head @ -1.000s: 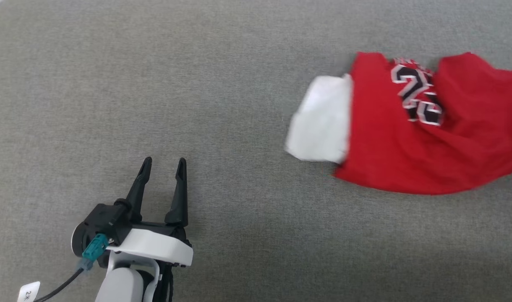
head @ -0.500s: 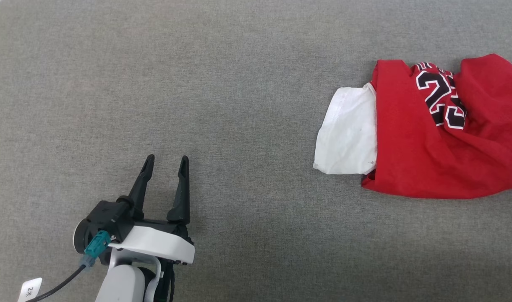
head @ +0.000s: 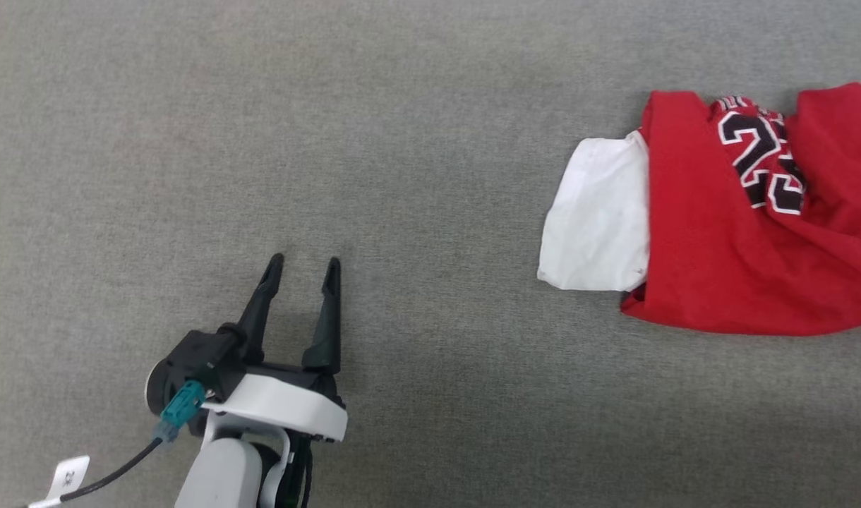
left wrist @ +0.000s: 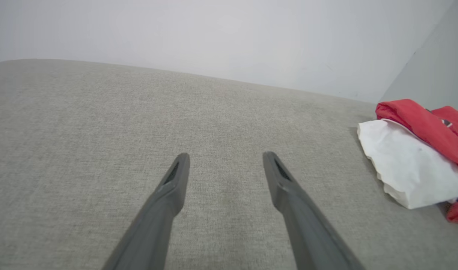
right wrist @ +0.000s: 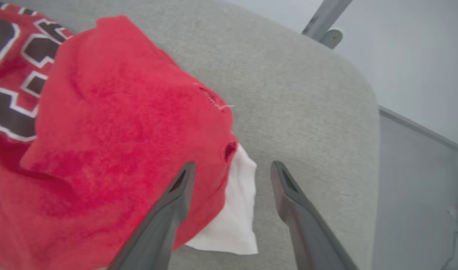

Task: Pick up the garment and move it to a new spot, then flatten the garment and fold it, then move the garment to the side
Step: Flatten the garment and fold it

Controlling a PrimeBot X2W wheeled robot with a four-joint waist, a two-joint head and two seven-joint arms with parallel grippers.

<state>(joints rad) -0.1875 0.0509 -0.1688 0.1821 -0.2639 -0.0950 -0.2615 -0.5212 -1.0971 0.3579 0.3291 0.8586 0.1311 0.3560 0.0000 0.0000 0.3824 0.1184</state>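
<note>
you have the shirt (head: 727, 268) lying crumpled on the grey cushion (head: 402, 127), its far part cut off by the right edge of the head view. its white sleeve (head: 600, 219) sticks out on the side facing your left gripper (head: 304, 260), and the black numbers (head: 762, 169) sit in a fold on top. your left gripper is well apart from the shirt, over bare cushion, fingers spread with nothing between them. your right gripper (right wrist: 233, 163) is right over the shirt's other end, fingers apart and not clamped on anything. a second white sleeve (right wrist: 232, 217) shows under the gap. you can't tell whether either finger touches the cloth.
</note>
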